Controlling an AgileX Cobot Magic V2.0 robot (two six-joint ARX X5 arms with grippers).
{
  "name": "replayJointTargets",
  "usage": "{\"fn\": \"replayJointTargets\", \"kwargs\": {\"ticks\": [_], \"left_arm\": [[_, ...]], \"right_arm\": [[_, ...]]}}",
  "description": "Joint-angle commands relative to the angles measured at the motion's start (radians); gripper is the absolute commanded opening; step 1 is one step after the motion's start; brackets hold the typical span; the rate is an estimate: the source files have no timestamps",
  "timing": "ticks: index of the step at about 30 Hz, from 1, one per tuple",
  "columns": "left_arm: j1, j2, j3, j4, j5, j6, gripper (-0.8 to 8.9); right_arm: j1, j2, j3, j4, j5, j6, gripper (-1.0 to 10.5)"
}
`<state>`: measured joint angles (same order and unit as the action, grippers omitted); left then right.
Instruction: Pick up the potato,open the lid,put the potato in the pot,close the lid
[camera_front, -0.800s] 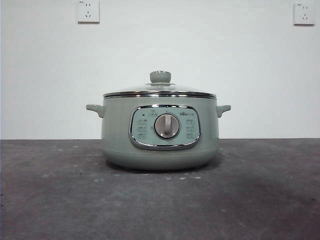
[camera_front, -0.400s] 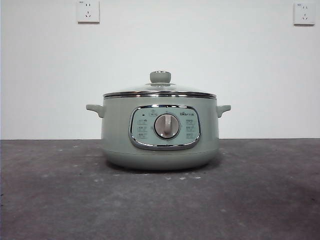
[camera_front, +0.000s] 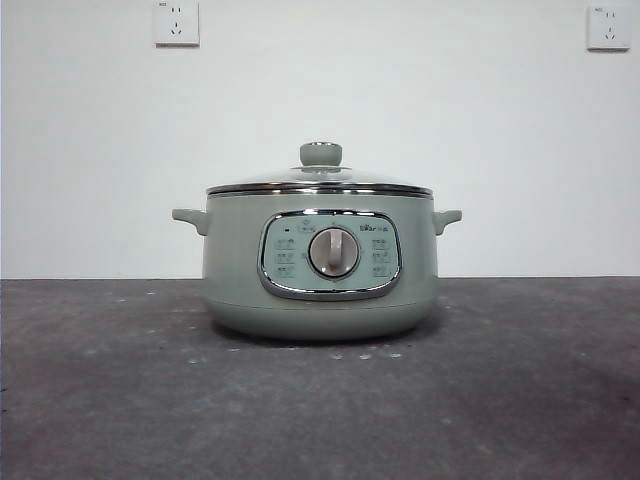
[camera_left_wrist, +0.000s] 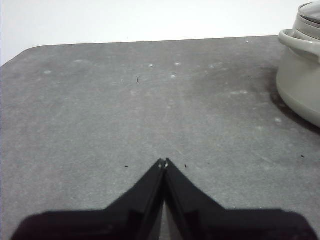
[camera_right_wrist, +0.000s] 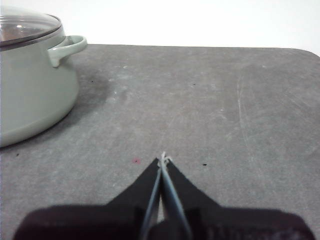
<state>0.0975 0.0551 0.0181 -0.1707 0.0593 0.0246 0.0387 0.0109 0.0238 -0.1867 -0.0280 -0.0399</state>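
The sage-green pot (camera_front: 320, 265) stands in the middle of the dark table, its chrome-framed panel and grey dial (camera_front: 333, 252) facing the front view. The glass lid (camera_front: 320, 180) with its green knob (camera_front: 321, 154) sits on the pot. The potato is out of view in every frame. My left gripper (camera_left_wrist: 163, 162) is shut and empty, low over bare table, with the pot (camera_left_wrist: 300, 75) off to one side. My right gripper (camera_right_wrist: 163, 160) is shut and empty over bare table, apart from the pot (camera_right_wrist: 35, 85). Neither gripper shows in the front view.
The grey table (camera_front: 520, 400) stretches to both sides of the pot and ends at a white wall with two sockets (camera_front: 176, 22). The table's rounded far corners show in the left wrist view (camera_left_wrist: 20, 55) and the right wrist view (camera_right_wrist: 305, 52).
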Motion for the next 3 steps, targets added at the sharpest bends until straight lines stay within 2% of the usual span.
{"fn": "replayJointTargets", "kwargs": {"ticks": [1, 3], "left_arm": [[0.002, 0.000, -0.010, 0.007, 0.000, -0.009, -0.03], [0.002, 0.000, -0.010, 0.007, 0.000, -0.009, -0.03]], "right_arm": [[0.000, -0.003, -0.010, 0.006, 0.002, 0.013, 0.0], [0.000, -0.002, -0.010, 0.006, 0.002, 0.013, 0.0]]}}
